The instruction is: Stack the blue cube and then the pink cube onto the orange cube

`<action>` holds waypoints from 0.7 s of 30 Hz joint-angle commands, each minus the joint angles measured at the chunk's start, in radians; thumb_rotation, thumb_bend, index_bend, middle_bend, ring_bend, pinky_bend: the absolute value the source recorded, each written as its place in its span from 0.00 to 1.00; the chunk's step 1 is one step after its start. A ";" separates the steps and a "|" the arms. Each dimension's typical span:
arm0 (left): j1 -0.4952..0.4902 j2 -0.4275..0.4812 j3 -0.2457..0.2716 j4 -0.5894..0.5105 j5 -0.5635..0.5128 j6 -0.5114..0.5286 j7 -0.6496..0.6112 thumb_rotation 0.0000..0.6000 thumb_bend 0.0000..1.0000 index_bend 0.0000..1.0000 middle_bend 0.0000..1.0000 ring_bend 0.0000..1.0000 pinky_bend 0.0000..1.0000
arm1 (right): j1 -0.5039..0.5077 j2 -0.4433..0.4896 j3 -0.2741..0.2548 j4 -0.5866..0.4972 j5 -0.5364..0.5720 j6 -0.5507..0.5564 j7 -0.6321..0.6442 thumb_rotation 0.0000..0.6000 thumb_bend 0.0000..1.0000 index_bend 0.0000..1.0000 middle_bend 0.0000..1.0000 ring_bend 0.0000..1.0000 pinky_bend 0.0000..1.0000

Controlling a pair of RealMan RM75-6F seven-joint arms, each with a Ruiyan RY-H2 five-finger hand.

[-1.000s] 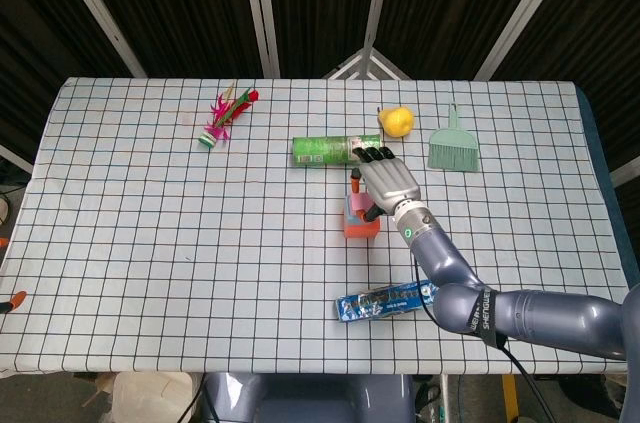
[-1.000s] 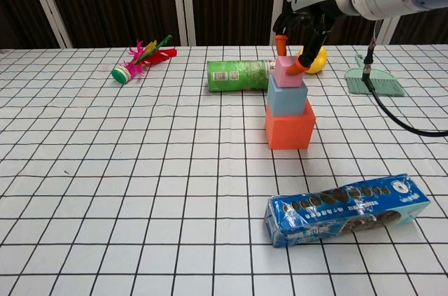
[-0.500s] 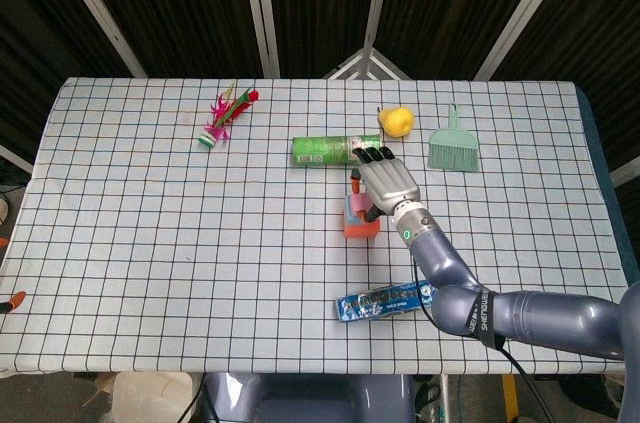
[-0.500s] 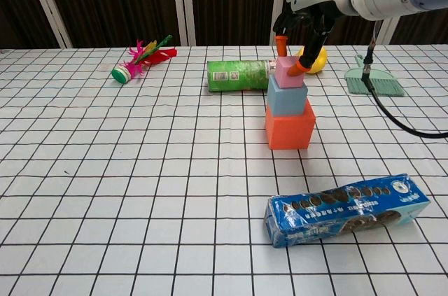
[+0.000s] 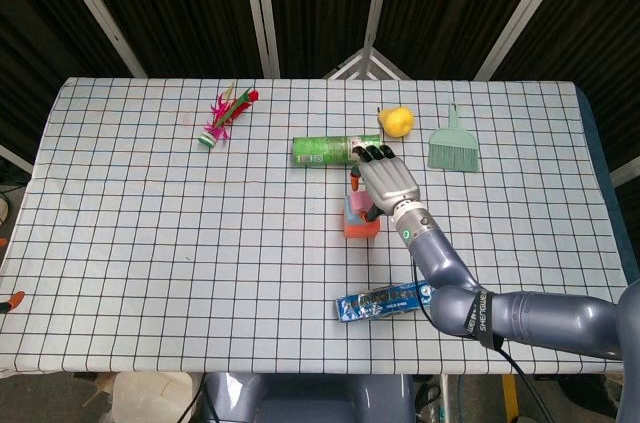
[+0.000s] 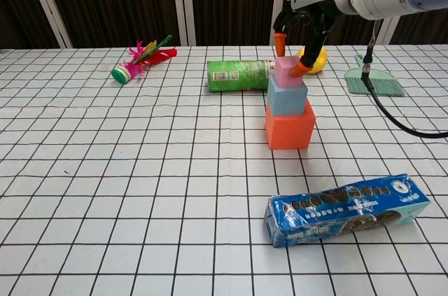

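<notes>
Checkered tablecloth point(image 6: 105, 170), dark curtains behind. Stack's basically done imo: pink cube point(image 6: 288, 72) on blue cube point(image 6: 287, 97) on orange cube point(image 6: 289, 128). My right hand point(image 6: 302, 29) fingers sit spread around pink, can't tell if touching. Just gotta back off.

My table point(image 5: 150, 243) wears a white checked cloth. Directly on it lie a feathered shuttlecock point(image 5: 222, 115) upper left, a green can point(image 5: 325, 150) on its side, a lemon point(image 5: 397, 120), a green brush point(image 5: 453, 146), the orange cube point(image 6: 290, 129) at centre, and a blue biscuit pack point(image 6: 346, 208) lower right.
</notes>
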 commanded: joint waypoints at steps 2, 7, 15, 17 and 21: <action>-0.001 -0.001 0.001 0.000 0.001 -0.002 0.001 1.00 0.21 0.23 0.01 0.00 0.02 | 0.000 0.001 0.001 -0.002 -0.001 0.005 -0.004 1.00 0.25 0.43 0.07 0.04 0.00; -0.001 -0.001 0.000 0.000 0.001 -0.001 0.001 1.00 0.21 0.23 0.02 0.00 0.02 | 0.002 0.008 -0.003 -0.011 0.008 0.011 -0.021 1.00 0.19 0.22 0.07 0.04 0.00; -0.002 -0.001 0.002 0.001 0.004 -0.005 -0.001 1.00 0.21 0.23 0.02 0.00 0.02 | 0.022 0.048 -0.040 -0.043 0.085 0.001 -0.085 1.00 0.11 0.00 0.07 0.04 0.00; -0.003 -0.001 0.002 0.002 0.004 -0.007 -0.001 1.00 0.21 0.23 0.02 0.00 0.02 | 0.018 0.064 -0.060 -0.051 0.088 0.001 -0.100 1.00 0.11 0.00 0.07 0.04 0.00; -0.003 0.001 0.003 0.003 0.009 -0.007 -0.008 1.00 0.21 0.23 0.02 0.00 0.02 | -0.021 0.102 -0.107 -0.076 0.051 0.027 -0.109 1.00 0.11 0.00 0.07 0.04 0.00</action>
